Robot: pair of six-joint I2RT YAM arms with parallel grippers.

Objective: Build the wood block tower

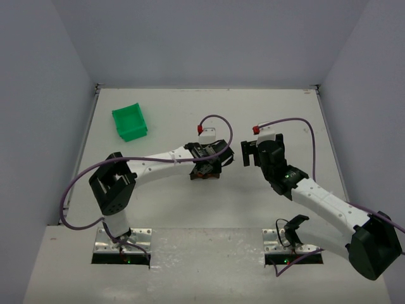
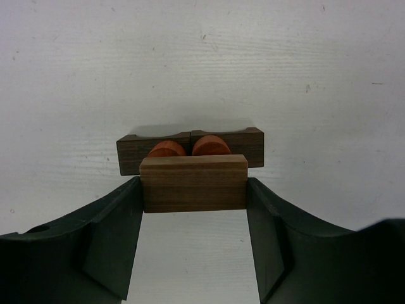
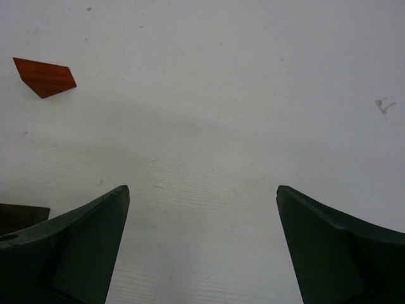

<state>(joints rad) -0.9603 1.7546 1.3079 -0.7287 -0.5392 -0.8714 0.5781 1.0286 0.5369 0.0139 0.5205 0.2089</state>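
**A:** Where is the wood block tower (image 1: 204, 176)?
**B:** On the table (image 2: 190, 63): two dark notched blocks (image 2: 133, 153) cradle two orange rounded pieces (image 2: 211, 145). The left gripper (image 2: 193, 188) grasps a brown plank (image 2: 193, 174) just beside them.
**A:** And the right gripper (image 3: 202, 197)?
**B:** Released, its jaws spread wide, near an orange wedge (image 3: 44, 76).

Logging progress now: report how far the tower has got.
Done: two dark notched blocks sit side by side on the table, two orange rounds nested in them. In hand: the left hand grips a plank close to them. Left, probably: seat the plank on top and add the loose orange piece near the open, empty right hand.
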